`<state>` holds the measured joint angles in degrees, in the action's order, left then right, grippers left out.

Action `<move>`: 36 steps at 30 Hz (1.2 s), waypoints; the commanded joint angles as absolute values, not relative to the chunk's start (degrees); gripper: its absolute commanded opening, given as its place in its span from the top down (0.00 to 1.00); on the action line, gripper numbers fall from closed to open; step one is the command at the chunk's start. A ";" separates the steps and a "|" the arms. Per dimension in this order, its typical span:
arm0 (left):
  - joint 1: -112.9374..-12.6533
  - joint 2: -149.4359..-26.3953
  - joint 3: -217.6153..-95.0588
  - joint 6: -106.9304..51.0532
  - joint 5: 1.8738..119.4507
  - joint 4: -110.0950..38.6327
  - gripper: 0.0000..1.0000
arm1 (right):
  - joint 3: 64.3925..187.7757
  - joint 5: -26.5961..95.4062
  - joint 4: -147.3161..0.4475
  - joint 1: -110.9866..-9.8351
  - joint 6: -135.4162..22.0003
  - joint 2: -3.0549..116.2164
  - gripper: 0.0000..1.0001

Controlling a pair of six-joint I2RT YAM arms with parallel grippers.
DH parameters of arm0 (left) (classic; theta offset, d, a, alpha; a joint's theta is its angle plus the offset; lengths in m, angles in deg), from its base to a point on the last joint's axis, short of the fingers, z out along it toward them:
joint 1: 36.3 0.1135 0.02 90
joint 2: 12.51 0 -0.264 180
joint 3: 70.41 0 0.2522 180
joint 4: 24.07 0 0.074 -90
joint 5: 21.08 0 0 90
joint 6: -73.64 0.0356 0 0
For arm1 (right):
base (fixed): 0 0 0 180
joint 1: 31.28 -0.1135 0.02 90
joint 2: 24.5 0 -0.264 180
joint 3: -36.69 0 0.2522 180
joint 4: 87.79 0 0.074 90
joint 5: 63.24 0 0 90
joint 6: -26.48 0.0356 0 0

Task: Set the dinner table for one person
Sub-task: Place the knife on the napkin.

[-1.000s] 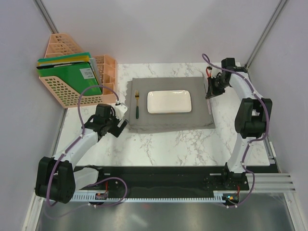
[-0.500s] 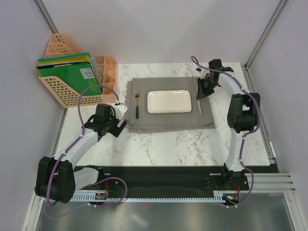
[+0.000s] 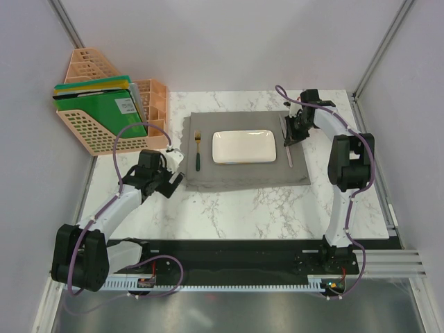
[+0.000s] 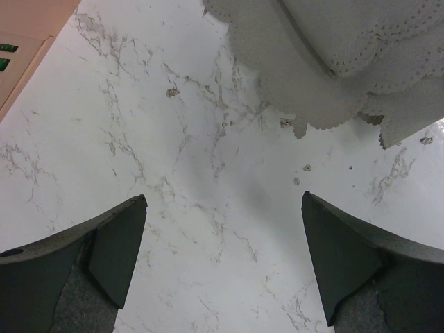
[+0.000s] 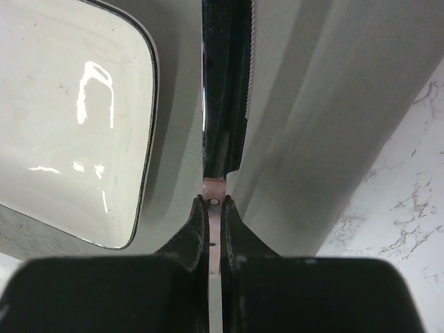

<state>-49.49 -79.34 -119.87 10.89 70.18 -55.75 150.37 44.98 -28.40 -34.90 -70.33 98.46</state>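
The dinner table is white marble and carries a grey scallop-edged placemat. On the mat lie a white rectangular plate and, left of it, a gold fork with a dark handle. My right gripper is shut on a knife, just right of the plate. In the right wrist view the serrated blade runs straight ahead from the gripper, low over the mat, with the pinkish handle pinched between the fingers. My left gripper stands open over bare marble, off the mat's near-left corner.
A peach mesh desk organiser with green folders stands at the table's far left. Grey walls close in on both sides. A black rail with the arm bases runs along the near edge.
The right arm has carried the knife left from the placemat's right edge to a place next to the plate. The left arm has not moved.
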 commanded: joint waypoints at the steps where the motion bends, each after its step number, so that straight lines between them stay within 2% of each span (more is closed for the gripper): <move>1: -49.13 -79.13 -120.03 10.18 70.50 -55.41 0.00 | 150.21 43.03 -31.75 -34.89 -69.94 98.98 1.00; 12: -49.13 -79.48 -119.94 10.36 70.68 -55.50 0.00 | 147.40 41.88 -34.73 -34.80 -68.98 99.60 1.00; 14: -49.13 -79.48 -120.03 10.27 70.68 -55.59 0.00 | 146.87 41.79 -34.92 -34.80 -69.15 100.04 0.92; 15: -49.21 -79.57 -120.03 10.36 70.59 -55.59 0.00 | 146.69 41.62 -34.83 -34.80 -69.50 100.04 0.83; 16: -49.13 -79.57 -120.11 10.36 70.59 -55.59 0.00 | 146.43 41.62 -35.09 -34.80 -69.59 99.95 0.65; 19: -49.13 -79.66 -120.20 10.27 70.51 -55.59 0.00 | 143.54 41.18 -38.16 -34.80 -68.80 97.42 0.52; 20: -49.13 -79.57 -120.20 10.36 70.59 -55.76 0.00 | 141.87 40.83 -39.04 -34.80 -68.62 96.45 0.51; 24: -49.21 -79.74 -120.12 10.27 70.51 -55.76 0.00 | 140.36 40.56 -40.02 -34.80 -68.27 93.28 0.51; 27: -49.21 -79.92 -120.20 10.27 70.50 -55.76 0.00 | 139.40 40.74 -39.32 -34.89 -68.36 91.69 0.57; 28: -49.13 -79.92 -120.29 10.27 70.51 -55.76 0.00 | 139.13 40.65 -39.31 -34.89 -68.53 90.91 0.64; 30: -49.13 -79.83 -120.29 10.18 70.42 -55.76 0.00 | 137.90 39.95 -39.31 -34.89 -68.79 90.11 0.72; 36: -49.13 -79.75 -120.29 10.27 70.50 -55.76 0.00 | 135.44 40.74 -38.79 -34.89 -69.32 88.62 0.72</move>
<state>-49.49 -79.64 -119.87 10.89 70.33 -56.01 136.58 40.63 -38.52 -34.84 -69.09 91.72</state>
